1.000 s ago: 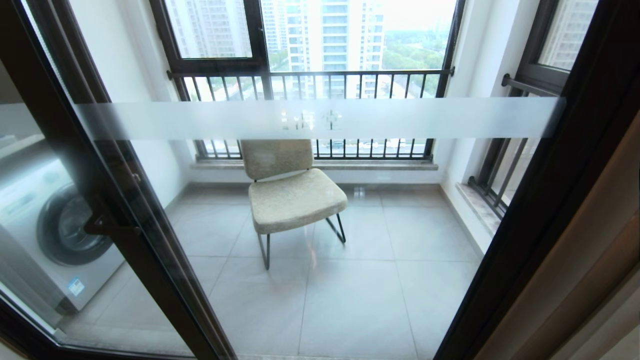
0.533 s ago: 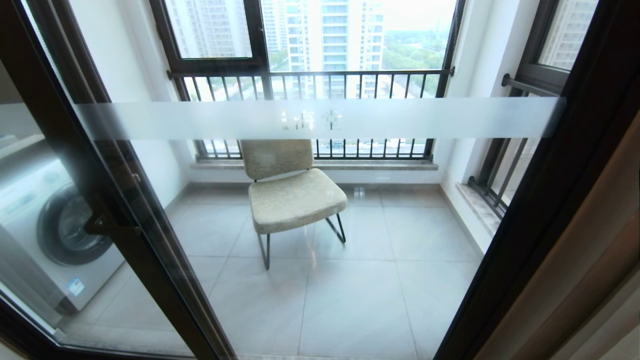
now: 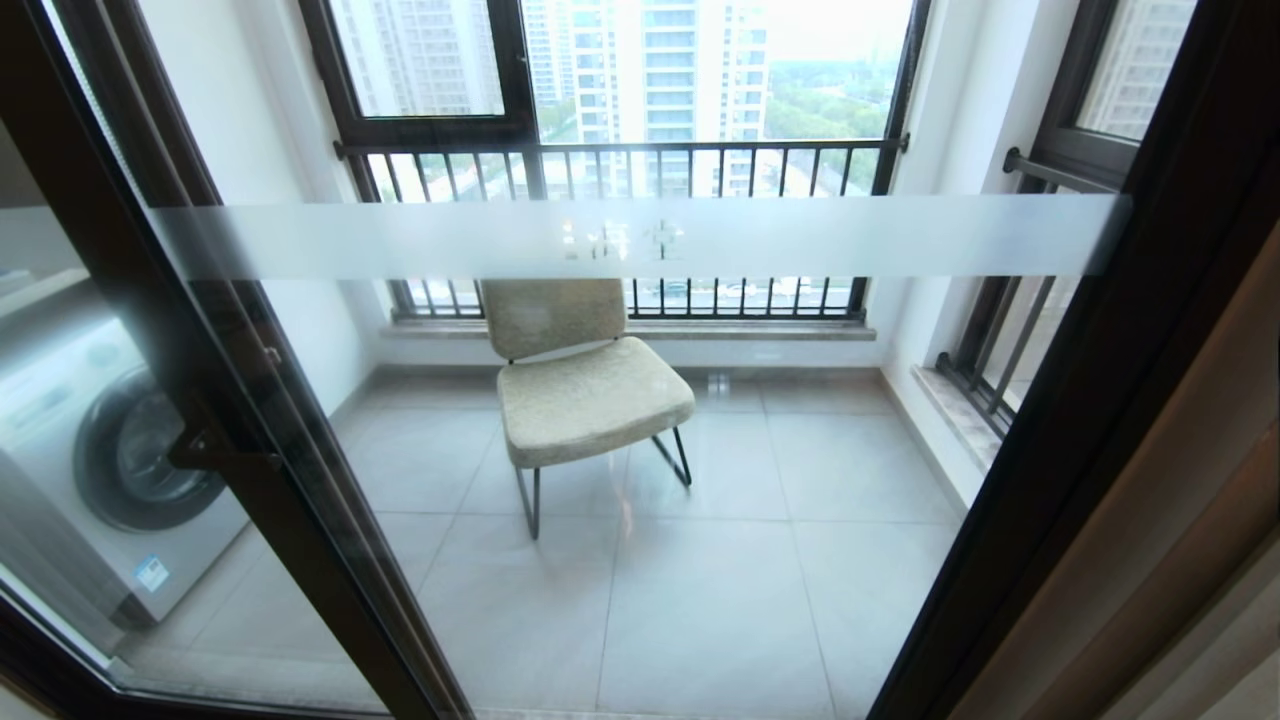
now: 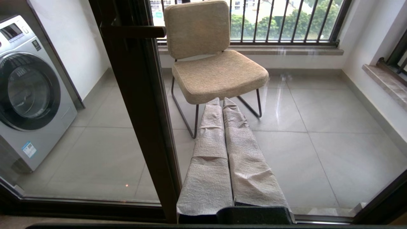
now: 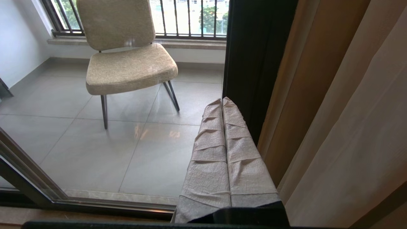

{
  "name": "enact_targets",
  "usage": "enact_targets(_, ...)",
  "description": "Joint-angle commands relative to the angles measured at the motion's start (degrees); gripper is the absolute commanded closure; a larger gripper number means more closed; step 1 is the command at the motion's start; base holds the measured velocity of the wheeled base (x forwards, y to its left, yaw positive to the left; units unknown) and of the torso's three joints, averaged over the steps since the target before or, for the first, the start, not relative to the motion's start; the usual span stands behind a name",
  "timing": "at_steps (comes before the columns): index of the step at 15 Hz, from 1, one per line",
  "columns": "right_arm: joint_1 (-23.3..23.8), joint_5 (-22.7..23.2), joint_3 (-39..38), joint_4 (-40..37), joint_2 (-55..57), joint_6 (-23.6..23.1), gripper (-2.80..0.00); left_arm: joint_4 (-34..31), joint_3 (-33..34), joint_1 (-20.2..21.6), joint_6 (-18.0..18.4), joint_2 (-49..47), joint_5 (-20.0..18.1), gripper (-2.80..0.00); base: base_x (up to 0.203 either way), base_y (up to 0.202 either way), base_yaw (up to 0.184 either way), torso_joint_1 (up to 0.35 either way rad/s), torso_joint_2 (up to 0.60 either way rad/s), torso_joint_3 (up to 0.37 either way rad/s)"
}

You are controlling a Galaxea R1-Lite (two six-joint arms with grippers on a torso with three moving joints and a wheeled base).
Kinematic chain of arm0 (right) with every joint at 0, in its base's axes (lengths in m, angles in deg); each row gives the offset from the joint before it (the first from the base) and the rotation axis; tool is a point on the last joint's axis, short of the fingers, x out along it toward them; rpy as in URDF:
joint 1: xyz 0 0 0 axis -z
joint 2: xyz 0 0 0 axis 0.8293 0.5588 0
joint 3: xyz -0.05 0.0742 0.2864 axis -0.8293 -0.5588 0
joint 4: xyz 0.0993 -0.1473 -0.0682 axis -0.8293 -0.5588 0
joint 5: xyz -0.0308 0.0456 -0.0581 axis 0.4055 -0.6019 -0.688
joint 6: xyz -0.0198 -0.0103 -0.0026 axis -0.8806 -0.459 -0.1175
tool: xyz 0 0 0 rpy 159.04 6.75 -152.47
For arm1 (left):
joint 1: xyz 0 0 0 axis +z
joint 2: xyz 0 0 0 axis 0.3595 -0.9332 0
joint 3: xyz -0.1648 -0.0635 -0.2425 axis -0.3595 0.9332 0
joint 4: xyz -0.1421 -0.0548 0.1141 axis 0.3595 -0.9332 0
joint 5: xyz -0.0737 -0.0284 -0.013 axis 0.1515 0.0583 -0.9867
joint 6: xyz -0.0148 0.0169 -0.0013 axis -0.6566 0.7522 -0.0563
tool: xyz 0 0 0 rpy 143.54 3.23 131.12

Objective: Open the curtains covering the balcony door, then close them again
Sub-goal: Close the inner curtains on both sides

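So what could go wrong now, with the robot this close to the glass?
Both hands are shut and empty: the left hand points at the balcony door, so a reach could knock the glass. The right hand sits beside the curtains, bunched at the right; a shut hand would likely just push the folds rather than grip them.

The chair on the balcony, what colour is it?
Beige seat on thin dark metal legs; clearest in the left wrist view.

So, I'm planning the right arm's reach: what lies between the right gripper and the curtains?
Nothing. In the right wrist view the right gripper, jaws shut and empty, points past the balcony door frame, with the curtains hanging right beside it.
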Motion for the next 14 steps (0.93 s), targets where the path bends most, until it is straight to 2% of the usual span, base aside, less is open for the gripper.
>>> enact_targets(1,0.00,0.11,0.00,0.07,-0.02,-1.05,0.00,0.04,0.00,0.00,0.00,0.02,0.05,0.00,0.000,0.000,0.000,0.000,0.00,0.000)
enact_targets(4,0.00,0.28,0.00,-0.09,-0.02,-1.92,0.00,0.04,0.00,0.00,0.00,0.02,0.05,0.00,0.000,0.000,0.000,0.000,0.00,0.000)
enact_targets(6,0.00,1.66,0.16,0.63,-0.02,-6.30,0.00,0.04,0.00,0.00,0.00,0.02,0.05,0.00,0.000,0.000,0.000,0.000,0.00,0.000)
enact_targets(8,-0.03,3.61,4.29,1.05,0.37,-7.05,0.00,0.04,0.00,0.00,0.00,0.02,0.05,0.00,0.000,0.000,0.000,0.000,0.00,0.000)
enact_targets(10,-0.06,3.47,10.93,0.56,3.84,-7.06,0.00,0.04,0.00,0.00,0.00,0.02,0.05,0.00,0.000,0.000,0.000,0.000,0.00,0.000)
enact_targets(12,-0.06,0.62,17.65,0.60,9.94,-7.07,0.00,0.04,0.00,0.00,0.00,0.02,0.05,0.00,0.000,0.000,0.000,0.000,0.00,0.000)
enact_targets(14,-0.05,-6.00,25.23,0.77,16.89,-7.09,0.00,0.04,0.00,0.00,0.00,0.02,0.05,0.00,0.000,0.000,0.000,0.000,0.00,0.000)
